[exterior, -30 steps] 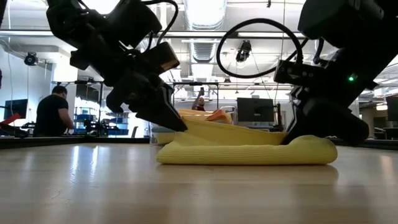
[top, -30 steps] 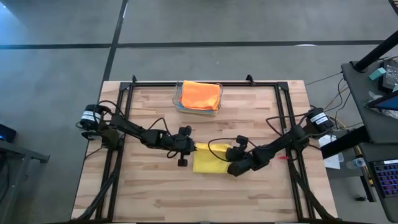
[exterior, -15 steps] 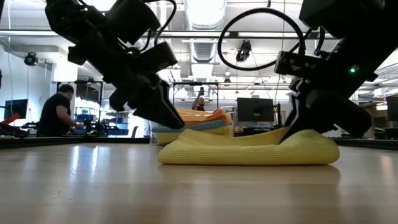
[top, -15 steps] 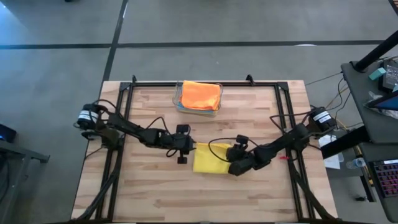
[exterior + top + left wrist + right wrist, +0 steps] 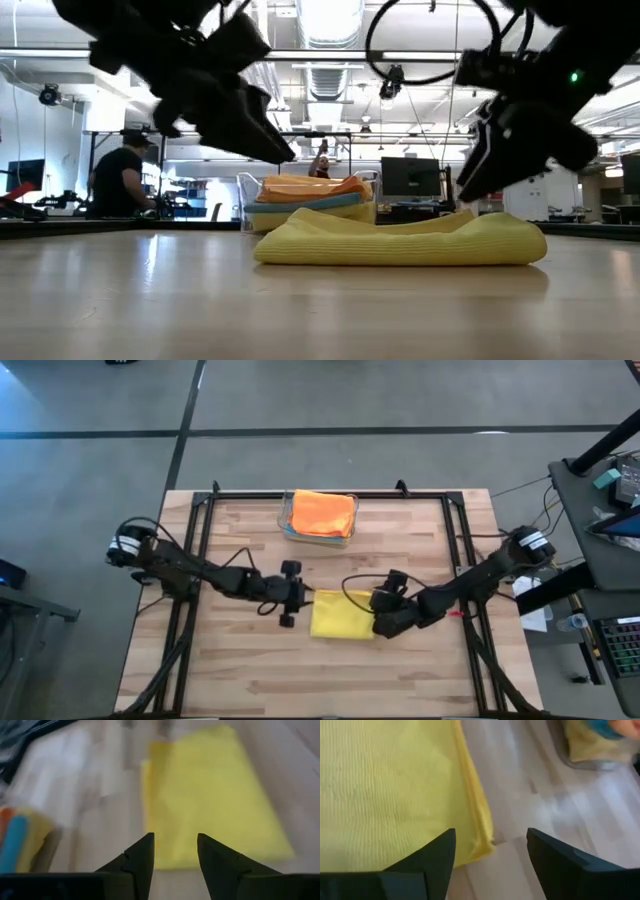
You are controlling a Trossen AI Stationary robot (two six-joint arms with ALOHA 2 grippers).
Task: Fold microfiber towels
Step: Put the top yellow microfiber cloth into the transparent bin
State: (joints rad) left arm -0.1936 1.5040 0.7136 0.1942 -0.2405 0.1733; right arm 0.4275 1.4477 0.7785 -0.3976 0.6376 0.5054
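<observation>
A yellow microfiber towel (image 5: 342,616) lies folded flat on the wooden table, near its middle; it shows also in the low view (image 5: 400,240). My left gripper (image 5: 302,598) stands open just off the towel's left edge, raised above it (image 5: 283,155). In the left wrist view the towel (image 5: 210,795) lies beyond the open fingers (image 5: 175,852). My right gripper (image 5: 376,616) hangs open over the towel's right edge, clear of it (image 5: 462,192). The towel's edge (image 5: 475,810) runs between its spread fingers (image 5: 490,855).
A clear bin (image 5: 290,525) at the table's far middle holds a stack of folded towels with an orange one (image 5: 324,512) on top. A black frame (image 5: 205,510) runs along the table's far, left and right sides. People show in the room behind (image 5: 125,180).
Both grippers have opened and let go of the yellow towel, then risen clear of it. My left gripper has hardly moved sideways, nor has my right one. The towel's raised upper layer has dropped and now lies flat.
</observation>
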